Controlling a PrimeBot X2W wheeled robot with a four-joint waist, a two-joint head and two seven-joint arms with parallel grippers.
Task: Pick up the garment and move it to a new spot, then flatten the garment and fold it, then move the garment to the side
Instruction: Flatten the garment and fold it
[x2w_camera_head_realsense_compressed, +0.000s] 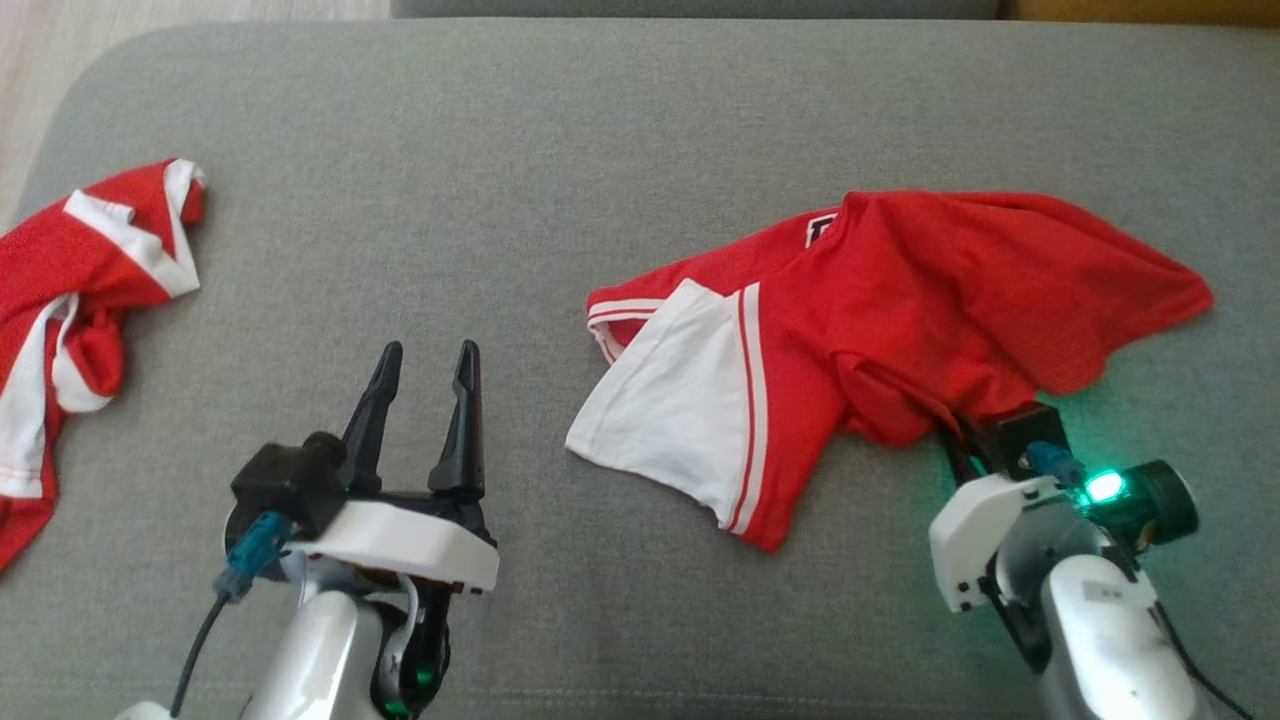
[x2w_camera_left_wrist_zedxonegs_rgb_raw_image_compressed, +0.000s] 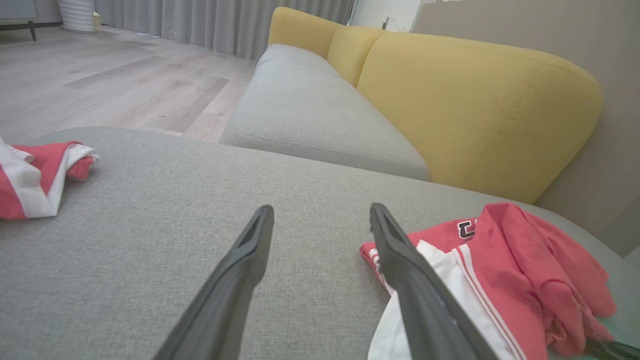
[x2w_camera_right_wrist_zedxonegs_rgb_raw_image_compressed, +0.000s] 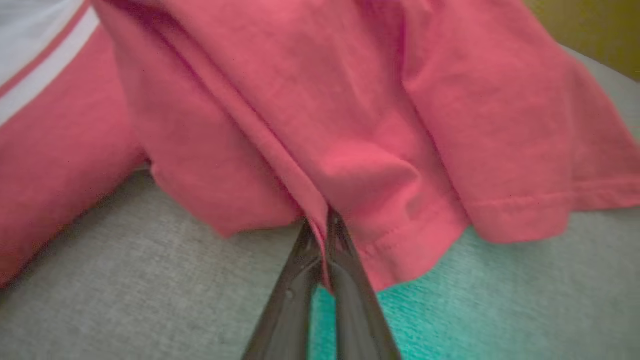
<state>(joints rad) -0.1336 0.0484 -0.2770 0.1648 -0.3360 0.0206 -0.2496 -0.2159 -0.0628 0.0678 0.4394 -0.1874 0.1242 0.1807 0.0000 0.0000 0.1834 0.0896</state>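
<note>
Far out to the left of the left tool (x2w_camera_head_realsense_compressed: 430, 352), a second red-and-white shirt (x2w_camera_head_realsense_compressed: 70, 290) lies crumpled at the edge of the grey cushion (x2w_camera_head_realsense_compressed: 600, 130). The left tool itself hovers with its fingers spread wide, holding nothing. Just to its right lies the garment (x2w_camera_head_realsense_compressed: 900, 300), rumpled, white panel nearest it, red body beyond. Further right again, the right tool (x2w_camera_right_wrist_zedxonegs_rgb_raw_image_compressed: 320, 225) has clamped shut on a fold of the garment's near red hem, cloth pinched between the fingers. So this looks like the pick-up, grip just made. Next move, I'd say: lift cleanly and carry it to open cushion, watching that the thin fold doesn't slip free.
</note>
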